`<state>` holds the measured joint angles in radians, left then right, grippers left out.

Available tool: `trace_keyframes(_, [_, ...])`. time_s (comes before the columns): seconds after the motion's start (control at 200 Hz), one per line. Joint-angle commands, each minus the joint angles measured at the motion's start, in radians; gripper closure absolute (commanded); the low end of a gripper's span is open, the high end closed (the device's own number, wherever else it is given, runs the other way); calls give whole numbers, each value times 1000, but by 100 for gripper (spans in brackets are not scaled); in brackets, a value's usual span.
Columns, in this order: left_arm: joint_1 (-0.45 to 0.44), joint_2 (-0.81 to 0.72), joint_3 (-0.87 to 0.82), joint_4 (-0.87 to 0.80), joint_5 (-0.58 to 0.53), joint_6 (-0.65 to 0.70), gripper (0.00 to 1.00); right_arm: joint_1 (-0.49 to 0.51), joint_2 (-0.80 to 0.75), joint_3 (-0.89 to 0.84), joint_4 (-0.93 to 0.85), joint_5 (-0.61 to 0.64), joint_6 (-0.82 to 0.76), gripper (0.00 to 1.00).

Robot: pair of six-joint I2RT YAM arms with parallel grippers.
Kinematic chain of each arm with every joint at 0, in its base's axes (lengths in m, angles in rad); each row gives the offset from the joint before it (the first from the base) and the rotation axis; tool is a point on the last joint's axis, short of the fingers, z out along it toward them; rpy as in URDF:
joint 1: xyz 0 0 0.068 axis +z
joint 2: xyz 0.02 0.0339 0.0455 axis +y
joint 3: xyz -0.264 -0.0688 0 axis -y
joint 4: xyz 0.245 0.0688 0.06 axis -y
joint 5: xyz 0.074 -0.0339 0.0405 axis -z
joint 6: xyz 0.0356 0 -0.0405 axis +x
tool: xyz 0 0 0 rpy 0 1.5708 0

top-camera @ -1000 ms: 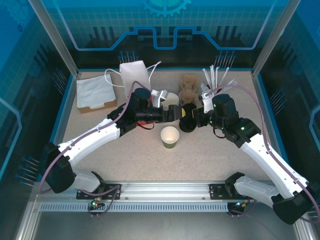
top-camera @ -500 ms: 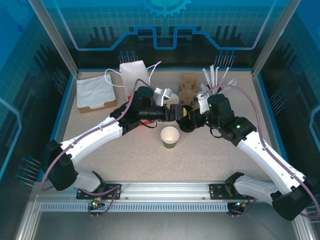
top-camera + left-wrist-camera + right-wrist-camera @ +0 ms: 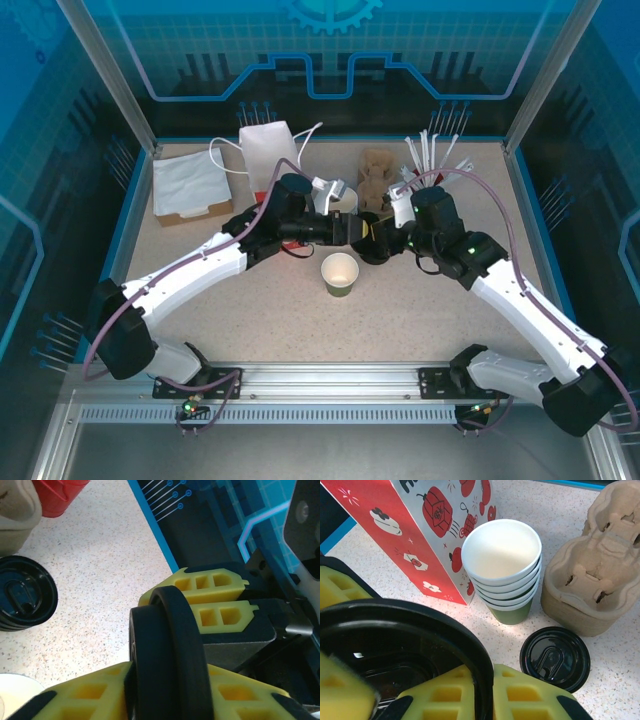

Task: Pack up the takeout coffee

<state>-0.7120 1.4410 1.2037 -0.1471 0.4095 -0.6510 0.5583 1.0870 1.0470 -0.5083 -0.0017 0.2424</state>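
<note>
Arms angled inward, L gripper & R gripper tip-to-tip, jaws narrow.

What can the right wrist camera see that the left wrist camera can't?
Right wrist alone: the red patterned bag and clearly stacked paper cups; a white rim in left wrist's corner might be one. Left wrist alone: a red cup and the blue wall. Both: the held black lid, a loose lid and the cardboard carrier.
</note>
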Motion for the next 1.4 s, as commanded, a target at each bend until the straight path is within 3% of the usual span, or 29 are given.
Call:
trace_keyframes(0.0, [-21,0,37,-41,-31,44,72,18,16,28,1,-19,6,86])
trace_keyframes(0.17, [-41,-18,37,-110,-135,105,76,15,34,61,-44,-41,25,73])
trace_keyframes(0.42, [-88,-81,18,-198,-414,234,79,-51,12,162,-189,-71,153,47])
trace_keyframes(0.54, [-119,-137,-13,-193,-543,314,79,-135,-27,160,-189,-219,380,41])
trace_keyframes(0.655, [-138,-180,-48,-150,-588,381,79,-181,-84,53,-6,-386,719,34])
trace_keyframes(0.84, [-160,-212,-93,-78,-598,445,78,-170,-140,-100,318,-425,1168,21])
trace_keyframes(1.136, [-176,-194,-83,-62,-602,473,77,-68,-67,-99,405,-396,1437,21])
trace_keyframes(1.396, [-182,-191,-79,-63,-596,482,77,-17,-14,-84,439,-367,1505,29])
